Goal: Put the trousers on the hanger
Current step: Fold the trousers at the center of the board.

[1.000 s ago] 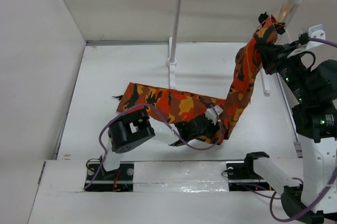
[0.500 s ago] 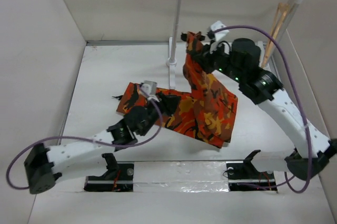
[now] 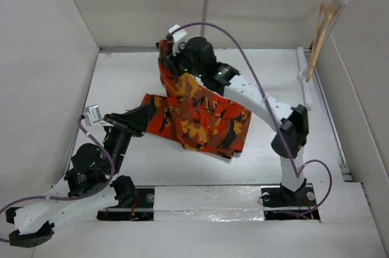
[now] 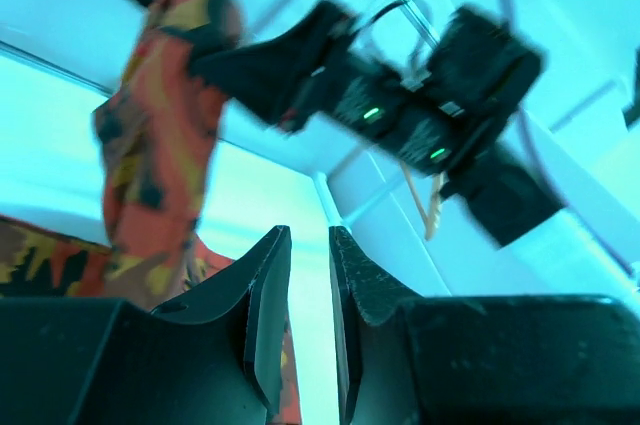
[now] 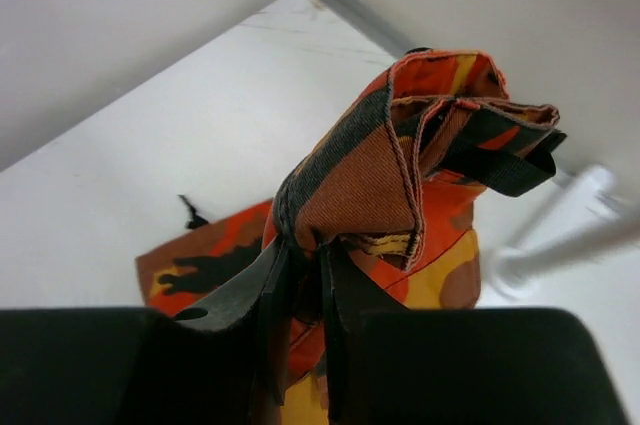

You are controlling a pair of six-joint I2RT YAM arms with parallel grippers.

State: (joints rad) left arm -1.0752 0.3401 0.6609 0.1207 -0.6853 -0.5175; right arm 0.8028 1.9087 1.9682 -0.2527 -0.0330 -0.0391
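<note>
White tabletop [image 3: 273,70] bears the trousers [image 3: 206,118]; the right gripper [image 5: 300,255] clamps one leg's hem, raised at upper centre, presumably for threading. Lower left, the left gripper [image 4: 308,245] stands slightly apart and empty. At upper right, the hanger [image 3: 318,36] leans well apart.

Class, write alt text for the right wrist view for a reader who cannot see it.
The right arm's fingers pinch a bunched fold of the camouflage trousers, held above the white table. A blurred white post shows at right.
</note>
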